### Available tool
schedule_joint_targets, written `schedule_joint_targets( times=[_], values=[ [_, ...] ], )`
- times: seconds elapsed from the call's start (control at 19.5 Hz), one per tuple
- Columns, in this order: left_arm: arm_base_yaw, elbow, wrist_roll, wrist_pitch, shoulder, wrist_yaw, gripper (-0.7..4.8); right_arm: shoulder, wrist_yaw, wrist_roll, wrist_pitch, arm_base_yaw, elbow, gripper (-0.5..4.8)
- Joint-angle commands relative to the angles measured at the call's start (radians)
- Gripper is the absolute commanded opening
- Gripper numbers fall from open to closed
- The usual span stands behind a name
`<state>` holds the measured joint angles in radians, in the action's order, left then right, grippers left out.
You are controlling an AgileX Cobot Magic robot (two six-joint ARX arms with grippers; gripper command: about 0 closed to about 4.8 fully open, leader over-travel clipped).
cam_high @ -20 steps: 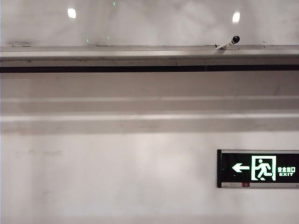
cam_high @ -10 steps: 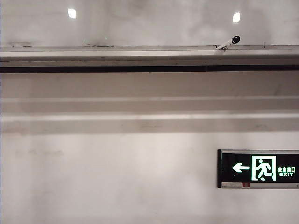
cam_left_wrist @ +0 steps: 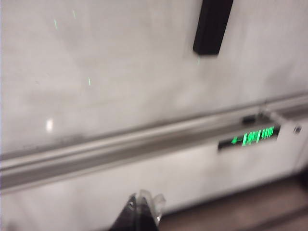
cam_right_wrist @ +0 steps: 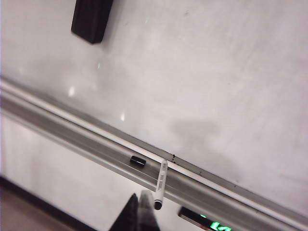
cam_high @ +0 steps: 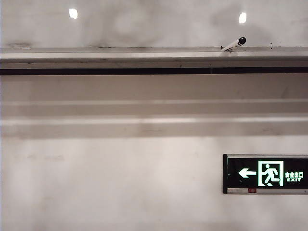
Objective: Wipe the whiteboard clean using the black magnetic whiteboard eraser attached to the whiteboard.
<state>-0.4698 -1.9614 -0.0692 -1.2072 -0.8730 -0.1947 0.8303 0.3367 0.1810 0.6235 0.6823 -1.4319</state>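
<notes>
**Both grippers closed and empty, facing the whiteboard from below the rail**

In the left wrist view, the left gripper (cam_left_wrist: 143, 207) sits nearest the camera, its two fingertips pressed together with no gap and nothing between them. It points up toward the board, well short of it. Past the tips runs the silver rail (cam_left_wrist: 120, 149), crossing the picture at a slant; the frame is motion-blurred. Beyond the rail spreads the whiteboard (cam_left_wrist: 110, 72), glossy, with a small light reflection and faint grey smudging. The black eraser (cam_left_wrist: 212, 26) clings to the board's face, well apart from the gripper, its long side running up the board. Below the rail, the green-lit exit sign (cam_left_wrist: 250, 137) shows on the wall.

In the right wrist view, the right gripper (cam_right_wrist: 138, 211) is likewise closed tight and holds nothing, aimed toward the rail (cam_right_wrist: 86, 139). Just past its tips a white marker (cam_right_wrist: 160, 185) with a black cap rests in the tray, and a small black cap-like piece (cam_right_wrist: 138, 161) lies near it. Farther on is the whiteboard (cam_right_wrist: 202, 72), with a grey smear above the marker, and the eraser (cam_right_wrist: 91, 19) stuck to it, far from the gripper.

The exterior view shows neither arm: only the whiteboard's lower strip (cam_high: 154, 24), the rail (cam_high: 154, 55), the marker's tip (cam_high: 234, 44), the wall (cam_high: 120, 183) and the exit sign (cam_high: 265, 173).
</notes>
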Motion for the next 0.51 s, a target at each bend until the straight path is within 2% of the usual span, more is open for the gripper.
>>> schedule_joint_targets(
  times=[0.05,0.15,0.2,0.36,0.51],
  values=[
    [0.000,0.287,0.006,0.221,0.177,-0.003,-0.06,-0.056,0.000,-0.029,-0.109,0.000,0.119,-0.01],
    [0.000,0.516,0.006,0.346,0.298,0.019,-0.06,-0.103,-0.002,-0.029,-0.187,0.000,0.236,-0.01],
    [0.000,0.656,0.027,0.436,0.367,0.046,-0.06,-0.137,-0.002,-0.029,-0.246,0.001,0.319,-0.01],
    [0.000,0.951,0.080,0.644,0.489,0.068,-0.06,-0.227,0.005,-0.029,-0.351,0.001,0.522,-0.01],
    [0.000,1.160,0.096,0.777,0.543,0.069,-0.06,-0.309,0.005,-0.032,-0.359,0.001,0.679,-0.01]
  ],
)
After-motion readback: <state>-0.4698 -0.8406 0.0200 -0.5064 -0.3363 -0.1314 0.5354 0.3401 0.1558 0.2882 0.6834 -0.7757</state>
